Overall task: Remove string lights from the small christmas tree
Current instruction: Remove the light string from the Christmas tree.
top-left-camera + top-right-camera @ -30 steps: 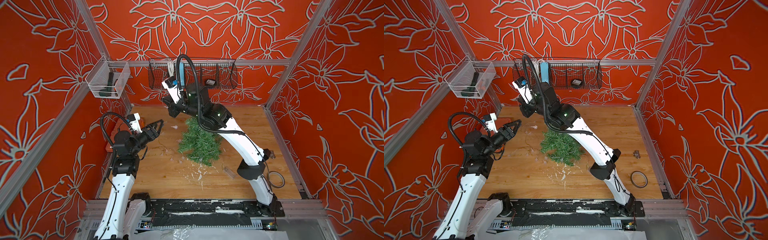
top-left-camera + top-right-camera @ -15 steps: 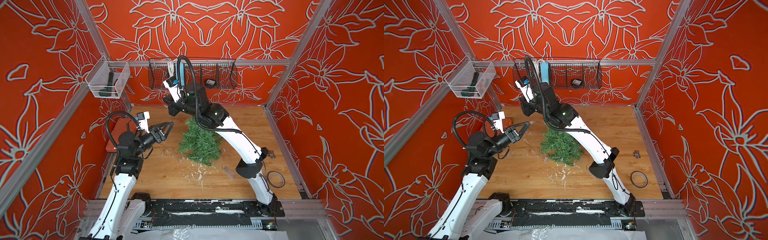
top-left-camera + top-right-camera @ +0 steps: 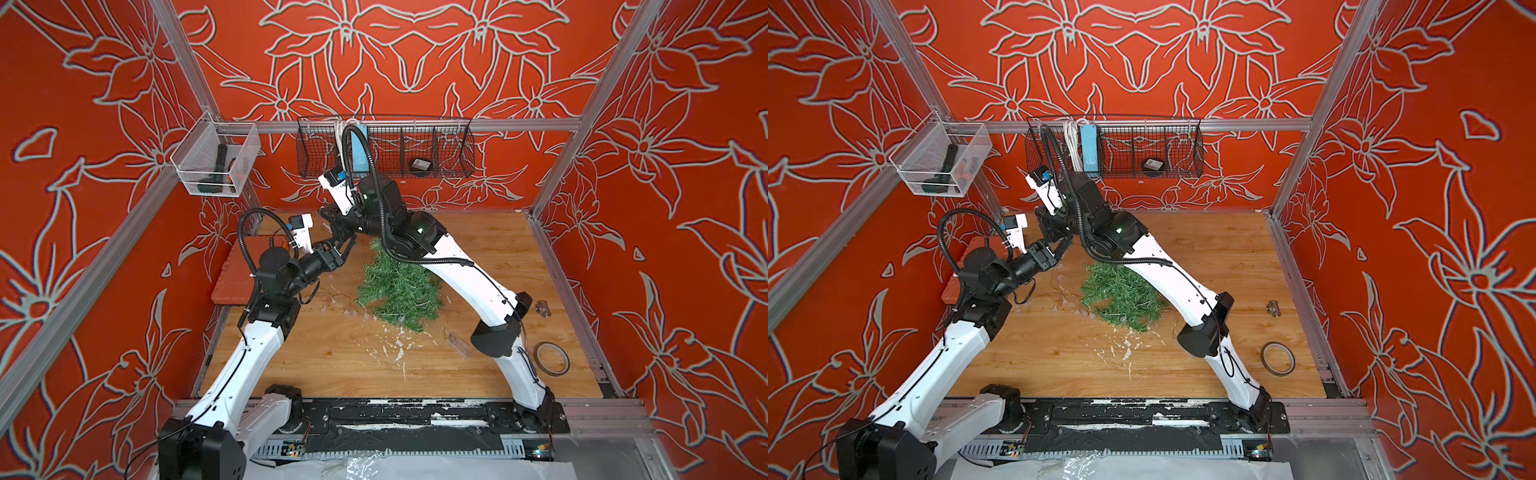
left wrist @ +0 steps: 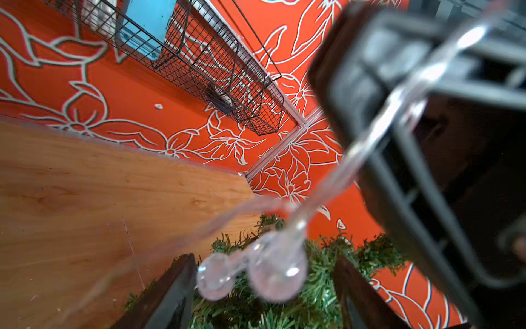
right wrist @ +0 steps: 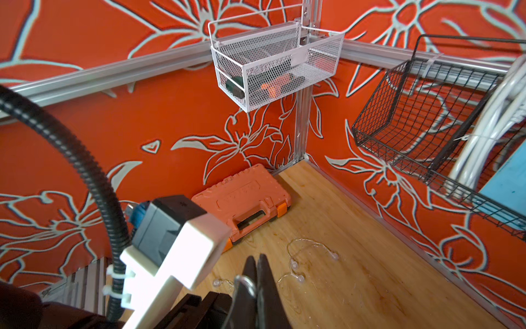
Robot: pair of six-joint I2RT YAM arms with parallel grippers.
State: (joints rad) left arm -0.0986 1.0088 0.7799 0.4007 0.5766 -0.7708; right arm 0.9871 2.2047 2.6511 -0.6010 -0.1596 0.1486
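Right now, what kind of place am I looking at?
Probably a robot test cell: aluminium framing holding red floral panels, left arm and right arm mounted at the front edge, wire basket on the back rail.

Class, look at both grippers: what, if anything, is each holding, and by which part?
The right gripper is shut on the string lights, pinching their thin wire. The left gripper is open; two bulbs hang between its fingers, ungripped.

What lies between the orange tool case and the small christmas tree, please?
A loose stretch of the string lights lies there, partly under the left arm, in both top views.
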